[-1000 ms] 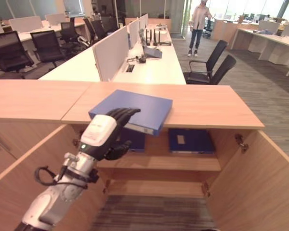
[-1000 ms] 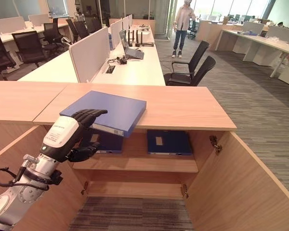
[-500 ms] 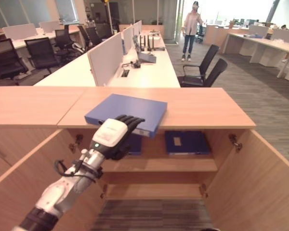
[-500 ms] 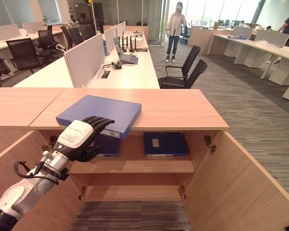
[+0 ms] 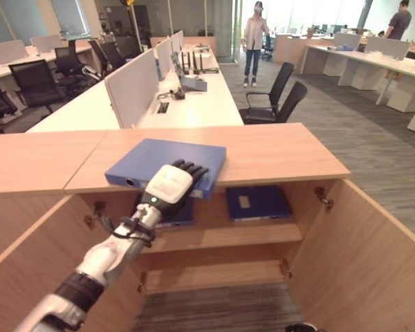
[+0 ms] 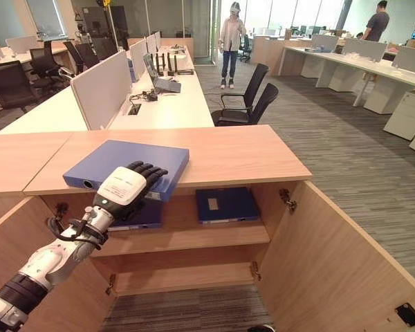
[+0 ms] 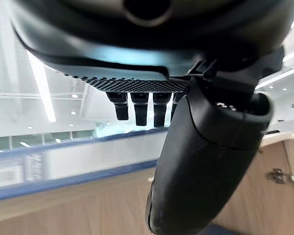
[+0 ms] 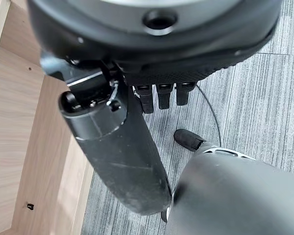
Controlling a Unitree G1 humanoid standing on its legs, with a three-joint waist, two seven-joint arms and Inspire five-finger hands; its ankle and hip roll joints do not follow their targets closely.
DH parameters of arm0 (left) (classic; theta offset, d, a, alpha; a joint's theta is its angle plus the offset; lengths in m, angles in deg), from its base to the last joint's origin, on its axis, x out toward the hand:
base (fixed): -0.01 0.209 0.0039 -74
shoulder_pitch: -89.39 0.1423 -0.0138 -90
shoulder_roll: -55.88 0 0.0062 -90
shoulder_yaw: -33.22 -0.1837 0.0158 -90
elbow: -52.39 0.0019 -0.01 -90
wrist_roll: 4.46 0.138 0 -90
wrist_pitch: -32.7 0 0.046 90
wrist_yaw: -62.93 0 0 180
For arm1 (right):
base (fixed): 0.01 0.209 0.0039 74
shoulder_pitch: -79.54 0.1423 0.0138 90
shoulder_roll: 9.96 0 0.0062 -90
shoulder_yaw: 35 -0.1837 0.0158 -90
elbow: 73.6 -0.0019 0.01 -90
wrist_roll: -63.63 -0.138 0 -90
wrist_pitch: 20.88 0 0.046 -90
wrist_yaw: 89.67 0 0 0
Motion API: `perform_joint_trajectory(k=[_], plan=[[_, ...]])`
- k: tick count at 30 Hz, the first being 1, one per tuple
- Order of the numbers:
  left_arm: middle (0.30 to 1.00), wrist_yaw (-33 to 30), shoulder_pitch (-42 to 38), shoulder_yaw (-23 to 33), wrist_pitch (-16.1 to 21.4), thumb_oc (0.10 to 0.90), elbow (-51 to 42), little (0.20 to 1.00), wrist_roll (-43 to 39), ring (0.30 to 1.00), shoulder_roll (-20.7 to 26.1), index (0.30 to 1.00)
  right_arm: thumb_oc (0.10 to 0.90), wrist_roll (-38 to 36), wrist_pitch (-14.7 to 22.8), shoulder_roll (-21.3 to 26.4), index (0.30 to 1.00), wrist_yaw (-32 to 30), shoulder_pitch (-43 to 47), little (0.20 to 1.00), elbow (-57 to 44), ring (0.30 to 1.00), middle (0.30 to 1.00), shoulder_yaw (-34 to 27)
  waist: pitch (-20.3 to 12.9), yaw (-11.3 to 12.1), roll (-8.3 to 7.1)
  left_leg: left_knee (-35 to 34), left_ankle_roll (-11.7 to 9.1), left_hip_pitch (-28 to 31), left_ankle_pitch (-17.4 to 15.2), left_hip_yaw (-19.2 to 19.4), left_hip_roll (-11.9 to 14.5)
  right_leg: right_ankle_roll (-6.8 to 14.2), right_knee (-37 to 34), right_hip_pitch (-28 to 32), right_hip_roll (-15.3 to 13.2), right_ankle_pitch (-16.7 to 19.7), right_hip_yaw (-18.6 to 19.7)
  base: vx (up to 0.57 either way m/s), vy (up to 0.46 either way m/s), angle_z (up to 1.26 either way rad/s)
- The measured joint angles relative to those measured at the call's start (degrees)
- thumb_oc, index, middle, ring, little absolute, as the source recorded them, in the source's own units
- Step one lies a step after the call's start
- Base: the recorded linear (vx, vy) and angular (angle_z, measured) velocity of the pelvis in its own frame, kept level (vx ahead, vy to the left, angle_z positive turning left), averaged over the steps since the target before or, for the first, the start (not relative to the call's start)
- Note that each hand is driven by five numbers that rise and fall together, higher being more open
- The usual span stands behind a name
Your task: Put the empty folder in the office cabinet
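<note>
A blue folder (image 5: 159, 155) lies flat on the wooden cabinet top (image 5: 277, 149), its front corner jutting over the open cabinet. My left hand (image 5: 169, 185) is at the folder's front edge, with fingers (image 7: 137, 105) laid over the top and the thumb (image 7: 206, 161) under the edge, not yet pinching it. The folder's spine (image 7: 63, 166) shows between them in the left wrist view. My right hand (image 8: 117, 147) hangs low over grey carpet beside a cabinet door, fingers relaxed and holding nothing.
Both cabinet doors stand open, left door (image 5: 28, 263) and right door (image 5: 360, 256). Two more blue folders lie on the upper shelf: one on the right (image 5: 257, 202), one behind my hand (image 5: 176, 216). Desks, black chairs (image 5: 283, 104) and a standing person (image 5: 252, 31) are beyond.
The camera has shifted, so the whole scene sits differently. My left hand has reached further over the folder's front edge. The folder stays about where it was on the top.
</note>
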Motion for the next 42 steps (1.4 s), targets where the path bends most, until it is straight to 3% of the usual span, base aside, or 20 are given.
perform_joint_trajectory(k=[10,11,12,24,28,31,33,34,36,37,40,42], plan=[[0.9,-2.9,-3.3,-1.6,-3.2,0.8,9.5,0.9,0.1,0.9,-4.1,0.9,0.8,0.0,-0.1,0.2,0.9,-0.4,0.1,0.9,-0.1,0.9,0.9,1.3,-0.5,-0.2,0.49,0.0,-0.3,0.6,-0.5,0.8,0.0,0.1,0.0,0.0,0.1,0.1,0.8,0.0,0.003,-0.04],[0.509,-3.7,-3.3,-1.7,-3.4,0.54,10.7,0.509,0.1,0.509,-4.4,0.509,0.8,0.0,-0.1,0.3,0.9,-0.4,0.1,0.9,-0.2,0.9,0.9,1.3,-0.6,-0.2,0.55,0.0,-0.3,0.6,-0.5,0.8,0.0,0.1,0.0,0.0,0.1,0.1,0.8,0.0,0.0,0.0],[0.3,-4.2,-3.4,-1.7,-3.7,0.4,11.5,0.3,0.0,0.3,-4.6,0.3,0.8,0.0,0.0,0.3,0.9,-0.4,0.1,0.9,-0.3,0.9,0.9,1.3,-0.7,-0.3,0.56,0.0,-0.3,0.6,-0.5,0.8,0.0,0.1,0.0,0.0,0.1,0.1,0.8,0.0,0.0,0.0],[0.3,-7.5,-3.6,3.1,-7.4,0.4,12.0,0.3,-0.1,0.3,-6.3,0.3,0.8,0.1,-0.1,0.4,0.9,-0.4,-0.3,0.9,-0.3,0.9,0.9,1.2,-2.6,0.0,0.36,0.0,0.3,0.7,-0.9,1.2,0.0,0.2,0.0,0.0,0.1,0.1,1.2,0.0,0.002,-0.01],[0.3,-7.0,4.3,8.0,-6.1,0.4,1.8,0.3,-0.2,0.3,-6.2,0.3,0.8,0.1,0.0,0.4,0.9,-0.4,-0.5,0.9,-0.3,0.9,0.9,1.1,-2.5,0.3,0.34,0.0,0.1,0.7,-0.8,1.2,0.0,0.2,0.0,0.1,0.0,0.0,1.3,0.0,0.0,0.0],[0.3,-3.5,14.8,13.9,-2.3,0.4,-12.8,0.3,-2.9,0.3,-6.5,0.3,0.8,0.0,0.0,0.4,0.9,-0.5,-1.8,0.9,-2.0,0.9,0.9,-0.8,-2.1,1.3,0.27,0.0,0.4,0.7,-0.8,1.1,-0.1,0.2,0.0,0.1,0.0,0.0,1.2,0.0,0.0,0.03],[0.3,1.6,21.0,16.2,2.1,0.4,-22.4,0.3,-13.6,0.3,-8.2,0.3,0.8,-0.1,-0.1,0.4,0.9,-0.4,-2.5,0.9,-1.9,0.9,0.9,-1.7,-1.2,2.2,0.01,0.0,0.4,0.8,-0.8,0.3,-0.2,0.7,0.0,0.6,-0.2,-0.4,0.4,-0.02,0.003,0.15],[0.3,4.7,22.5,17.4,2.4,0.4,-25.2,0.3,-20.2,0.3,-10.4,0.3,0.8,-0.1,-0.1,0.6,0.9,-0.4,-2.7,0.9,-1.8,0.9,0.9,-2.0,-1.1,3.1,0.35,0.0,0.4,0.9,-0.8,0.2,-0.3,0.7,0.0,0.8,-0.3,-0.4,0.4,-0.03,0.01,0.13],[0.3,14.7,25.6,20.6,4.3,0.4,-35.4,0.3,-43.1,0.3,-10.6,0.3,0.8,-0.1,0.0,0.7,0.9,1.3,-2.1,0.9,-1.9,0.9,0.9,-1.0,-0.6,3.5,1.37,0.0,0.4,0.9,-1.3,0.1,-0.4,0.8,0.0,0.9,-0.5,-0.5,0.1,-0.04,0.005,0.04],[0.3,18.7,25.7,21.9,5.4,0.4,-38.1,0.3,-59.7,0.3,-11.4,0.3,0.8,0.0,-0.1,0.9,0.9,2.2,-1.6,0.9,-2.0,0.9,0.9,0.4,-0.4,3.7,1.81,0.0,0.5,0.9,-1.4,0.2,-0.4,0.9,0.0,0.8,-0.5,-0.5,0.3,-0.04,-0.009,-0.01],[0.3,25.4,21.6,17.2,5.2,0.4,-37.7,0.3,-92.2,0.3,-16.1,0.3,0.8,1.1,0.0,0.4,0.9,4.4,-0.3,0.9,-2.0,0.9,0.9,1.7,-0.4,4.4,1.8,0.0,0.4,0.7,-1.4,0.2,-0.4,0.8,0.0,0.5,-0.4,-0.6,0.7,-0.02,-0.01,-0.06],[0.3,28.6,22.5,13.5,2.2,0.4,-35.9,0.3,-100.0,0.3,-15.8,0.3,0.8,1.1,0.3,0.3,0.9,4.3,0.7,0.9,-2.0,0.9,0.9,1.7,-0.4,4.0,1.75,0.0,0.4,0.5,-1.4,0.3,-0.3,0.7,0.0,0.0,-0.4,-0.5,1.3,-0.01,-0.008,-0.15]])
